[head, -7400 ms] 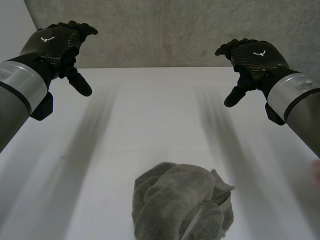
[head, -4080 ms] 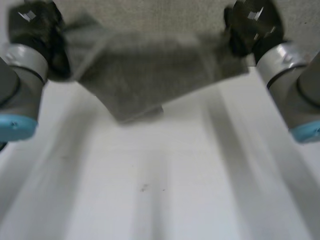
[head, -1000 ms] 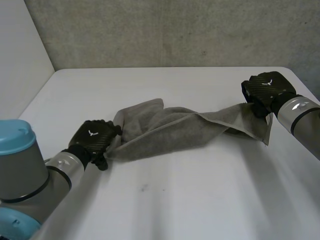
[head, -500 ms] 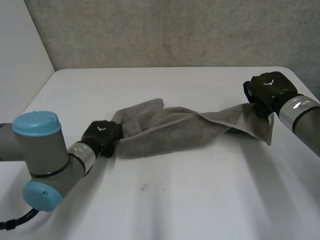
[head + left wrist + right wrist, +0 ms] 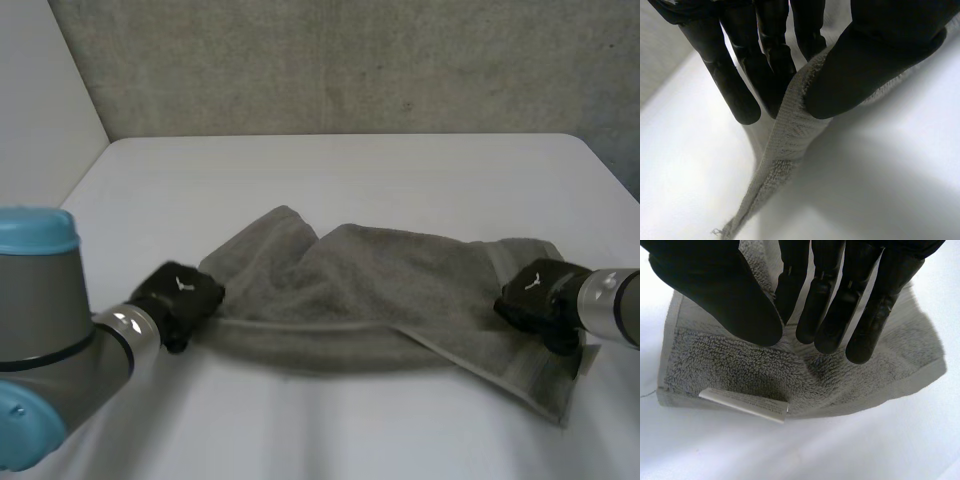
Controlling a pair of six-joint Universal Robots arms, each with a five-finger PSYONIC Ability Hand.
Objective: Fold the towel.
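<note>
A grey towel (image 5: 380, 290) lies in a long, rumpled band across the white table (image 5: 350, 180). My left hand (image 5: 178, 298) is at the towel's left end. In the left wrist view, its thumb (image 5: 875, 55) and fingers (image 5: 732, 80) pinch the towel's hemmed edge (image 5: 790, 135), which hangs down from them to the table. My right hand (image 5: 538, 298) is at the right end, low on the table. The right wrist view has its thumb (image 5: 715, 290) and fingers pinching the towel (image 5: 740, 365) in from its edge, between two corners, with a white label (image 5: 745, 405) lying below the fingertips.
A grey wall (image 5: 350, 60) rises behind the table's far edge, and a white wall (image 5: 40, 120) stands at the left. The table's right edge runs close to my right hand. Bare tabletop lies beyond the towel and in front of it.
Both hands came nearer and lower. The right hand dropped from the far right to the tabletop. The towel, stretched and twisted before, now lies on the table. The left hand closed on its edge.
</note>
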